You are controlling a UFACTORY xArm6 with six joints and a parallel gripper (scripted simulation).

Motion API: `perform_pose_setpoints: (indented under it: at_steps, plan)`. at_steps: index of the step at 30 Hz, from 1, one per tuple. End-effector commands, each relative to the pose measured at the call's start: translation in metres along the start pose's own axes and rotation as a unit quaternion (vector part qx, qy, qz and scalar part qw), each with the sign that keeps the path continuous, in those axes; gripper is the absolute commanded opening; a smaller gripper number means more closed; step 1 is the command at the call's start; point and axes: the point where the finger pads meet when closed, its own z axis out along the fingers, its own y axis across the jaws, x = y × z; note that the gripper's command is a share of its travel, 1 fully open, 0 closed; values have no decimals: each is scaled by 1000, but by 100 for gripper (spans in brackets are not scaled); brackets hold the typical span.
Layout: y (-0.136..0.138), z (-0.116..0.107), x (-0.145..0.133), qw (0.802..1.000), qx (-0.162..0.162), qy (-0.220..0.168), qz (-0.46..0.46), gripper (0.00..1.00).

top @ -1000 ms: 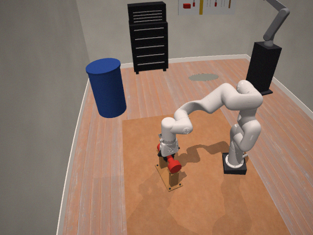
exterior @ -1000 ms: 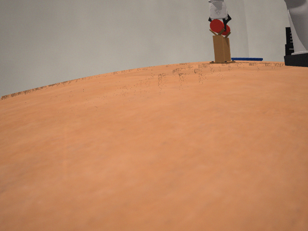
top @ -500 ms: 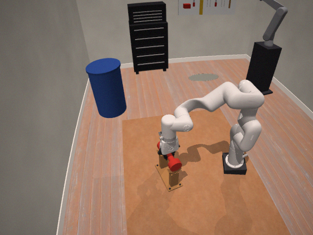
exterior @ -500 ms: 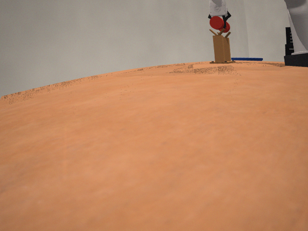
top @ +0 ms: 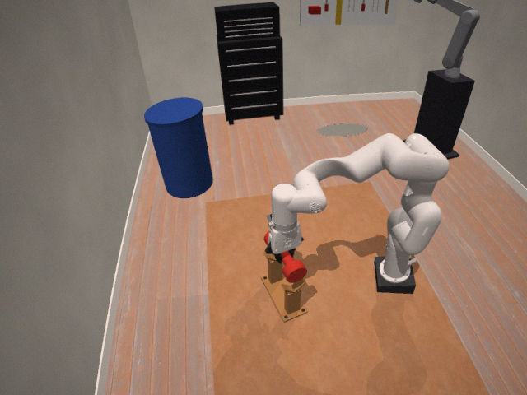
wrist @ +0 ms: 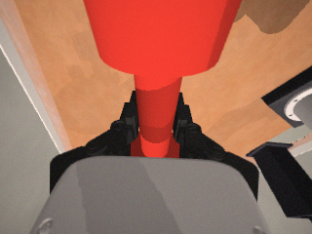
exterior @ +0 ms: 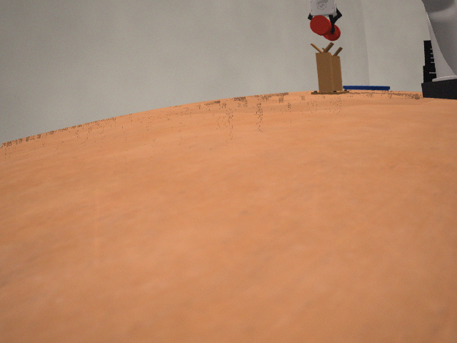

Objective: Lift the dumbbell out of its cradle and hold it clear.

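The red dumbbell (top: 289, 263) hangs in my gripper (top: 284, 253), which is shut on its handle. In the wrist view the black fingers press the red handle (wrist: 155, 119) from both sides, with one head (wrist: 161, 34) filling the top. In the exterior view the dumbbell (exterior: 324, 27) is above the forked tops of the wooden cradle (exterior: 328, 70), with a gap between them. The cradle (top: 286, 293) stands on its base plate on the orange mat, below the dumbbell. The far head is mostly hidden behind the gripper.
My arm's black base (top: 394, 278) stands on the mat to the right of the cradle. A blue barrel (top: 179, 146) stands at the back left, a black tool cabinet (top: 249, 61) by the far wall, and a second arm on a black pedestal (top: 445, 108) at the back right.
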Motion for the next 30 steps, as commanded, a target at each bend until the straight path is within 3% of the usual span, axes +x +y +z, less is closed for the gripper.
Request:
perform_pose_setpoints:
  at_steps: [1, 19, 30]
  plan:
    - [-1, -13, 0, 1000, 2, 1, 0, 0]
    - [-1, -48, 0, 1000, 2, 1, 0, 0]
    - [0, -57, 0, 1000, 2, 1, 0, 0]
